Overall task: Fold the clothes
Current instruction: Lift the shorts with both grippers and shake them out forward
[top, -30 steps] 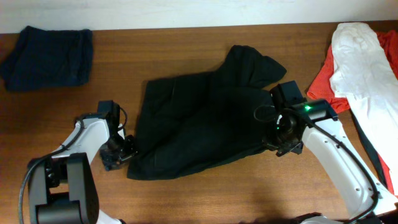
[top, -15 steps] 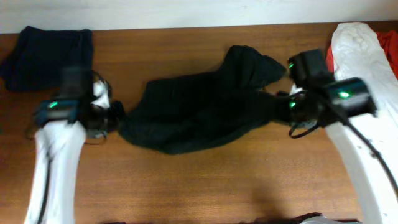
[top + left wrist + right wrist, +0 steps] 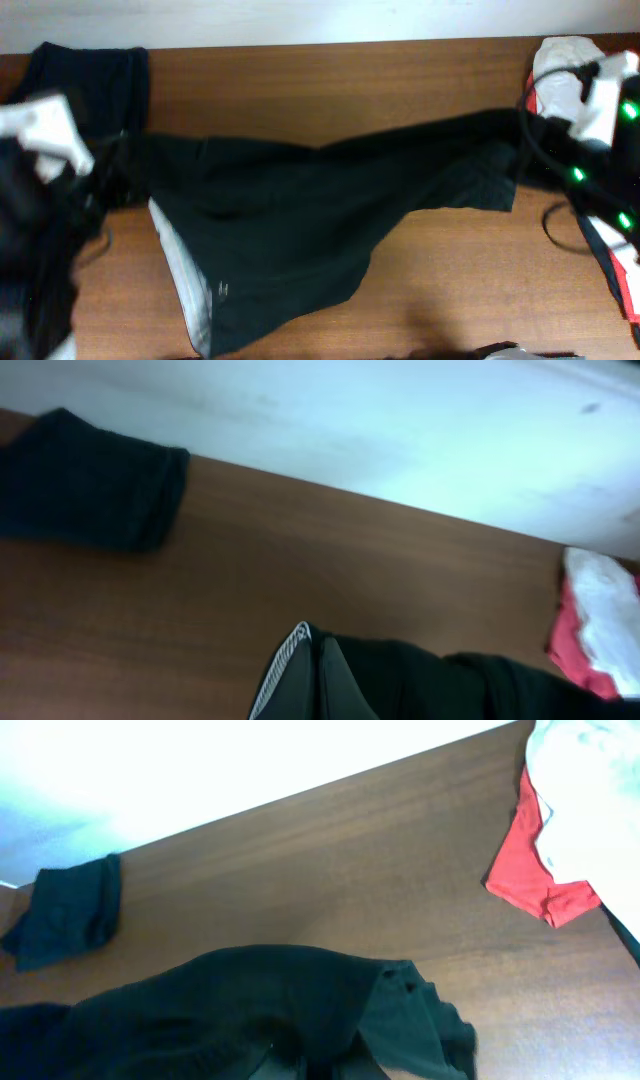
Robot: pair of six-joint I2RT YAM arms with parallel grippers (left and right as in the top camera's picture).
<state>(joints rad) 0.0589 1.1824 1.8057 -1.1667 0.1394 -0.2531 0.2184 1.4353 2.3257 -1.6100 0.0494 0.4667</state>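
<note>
Bright, even light; motion blur smears the overhead view's sides.

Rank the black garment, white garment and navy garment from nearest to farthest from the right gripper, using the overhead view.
1. black garment: its right end is held at the right gripper.
2. white garment: just behind the gripper, at the far right.
3. navy garment: at the far-left back corner.
</note>
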